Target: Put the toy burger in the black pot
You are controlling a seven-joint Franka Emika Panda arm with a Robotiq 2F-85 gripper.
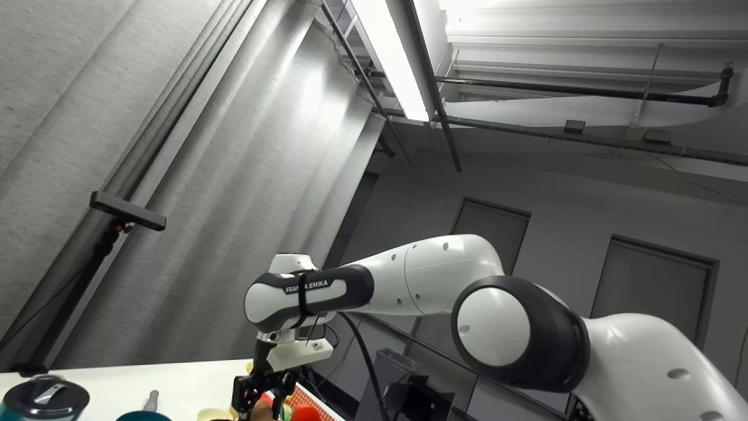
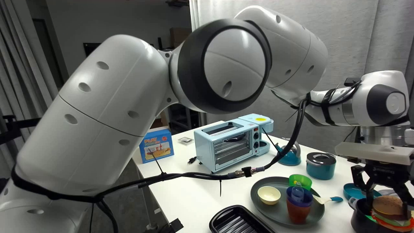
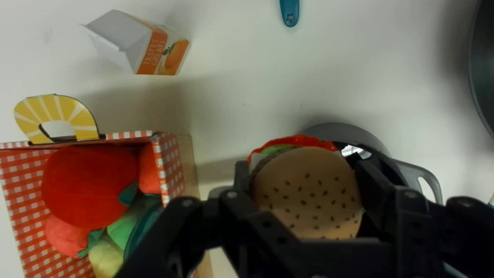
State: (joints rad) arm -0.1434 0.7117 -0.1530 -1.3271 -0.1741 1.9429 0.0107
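Observation:
The toy burger [image 3: 308, 189], with a seeded bun and a red and green edge, sits between the fingers of my gripper [image 3: 307, 173]. Both fingers press against its sides, so the gripper is shut on it. Beneath it is the black pot [image 3: 347, 133], whose mouth is largely covered by the burger; a grey handle sticks out to the right. In an exterior view the burger [image 2: 388, 205] is level with the rim of the pot [image 2: 364, 223], overlapping it. Whether it touches the rim cannot be made out.
A red-checked box [image 3: 170, 166] full of plush food stands left of the pot in the wrist view, near a juice carton [image 3: 162, 54]. A grey plate [image 2: 275, 213] with cups and a bowl, a teal pan [image 2: 352, 191] and a teal lidded pot [image 2: 320, 170] are nearby.

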